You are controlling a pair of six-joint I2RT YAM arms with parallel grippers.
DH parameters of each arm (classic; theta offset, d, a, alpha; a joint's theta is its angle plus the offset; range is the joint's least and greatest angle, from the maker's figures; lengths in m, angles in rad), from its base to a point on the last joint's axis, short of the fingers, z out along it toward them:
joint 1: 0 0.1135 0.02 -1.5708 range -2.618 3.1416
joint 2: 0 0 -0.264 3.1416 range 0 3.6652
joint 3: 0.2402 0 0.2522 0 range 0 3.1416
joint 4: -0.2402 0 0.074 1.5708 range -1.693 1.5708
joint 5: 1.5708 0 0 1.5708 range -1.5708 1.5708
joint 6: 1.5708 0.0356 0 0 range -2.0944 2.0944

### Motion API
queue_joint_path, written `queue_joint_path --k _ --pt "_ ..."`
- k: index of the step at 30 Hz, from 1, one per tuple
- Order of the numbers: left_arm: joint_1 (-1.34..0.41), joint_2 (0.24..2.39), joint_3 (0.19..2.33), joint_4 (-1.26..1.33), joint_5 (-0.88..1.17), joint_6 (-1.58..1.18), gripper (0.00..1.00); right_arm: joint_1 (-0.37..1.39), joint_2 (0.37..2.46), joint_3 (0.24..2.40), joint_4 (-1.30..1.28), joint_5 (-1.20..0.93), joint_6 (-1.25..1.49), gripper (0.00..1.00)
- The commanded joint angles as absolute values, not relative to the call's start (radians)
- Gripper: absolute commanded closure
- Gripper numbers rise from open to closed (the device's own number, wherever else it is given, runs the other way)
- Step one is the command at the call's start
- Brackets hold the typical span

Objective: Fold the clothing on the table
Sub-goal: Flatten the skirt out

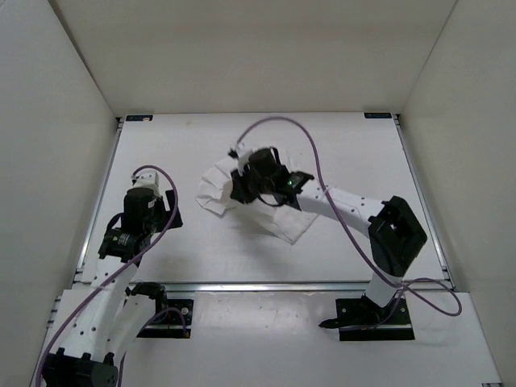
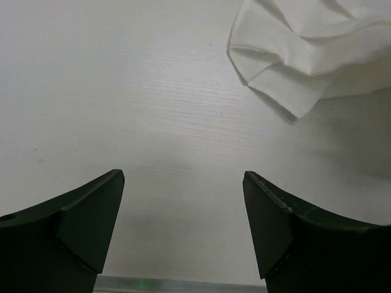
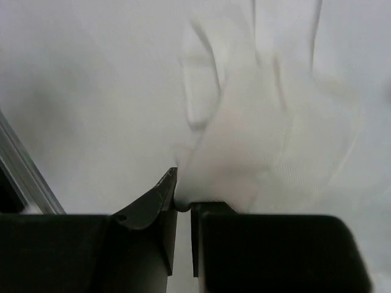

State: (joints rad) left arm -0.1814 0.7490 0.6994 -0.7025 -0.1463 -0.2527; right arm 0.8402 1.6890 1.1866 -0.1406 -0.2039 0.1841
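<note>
Top external view: white garment (image 1: 216, 196), bunched and rumpled, near the middle of the bench (image 1: 339, 153), partly under the right arm; right gripper (image 3: 183, 204), closed tight, pinching a gather of the cloth between its jaws; left gripper (image 2: 183, 183), jaws spread wide, nothing between them, over bare bench, well to the left of the garment, one cloth corner near its upper right in the left wrist view; progress, by judgement: early; no flat, neat fold visible; garment not spread out; smoothing and all folds appear left to do.
</note>
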Motion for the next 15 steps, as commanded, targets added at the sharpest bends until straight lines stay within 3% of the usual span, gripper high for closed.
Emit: queue_joint_path --k 1,3,5,11,15 --pt "-0.175 0.681 0.699 -0.698 -0.241 -0.285 0.11 0.864 1.671 1.537 -0.167 -0.204 0.156 1.00" --pt "-0.164 0.680 0.701 -0.706 -0.261 -0.293 0.12 0.803 1.629 1.618 -0.204 -0.247 0.219 0.99" --pt "-0.172 0.687 0.698 -0.701 -0.246 -0.285 0.12 0.712 1.547 1.547 -0.200 -0.395 0.300 1.00" --pt "-0.169 0.710 0.699 -0.699 -0.213 -0.261 0.13 0.422 1.183 0.985 -0.209 -0.509 0.491 1.00" --pt "-0.158 0.703 0.699 -0.684 -0.195 -0.258 0.15 0.308 1.100 0.688 -0.277 -0.644 0.466 1.00"
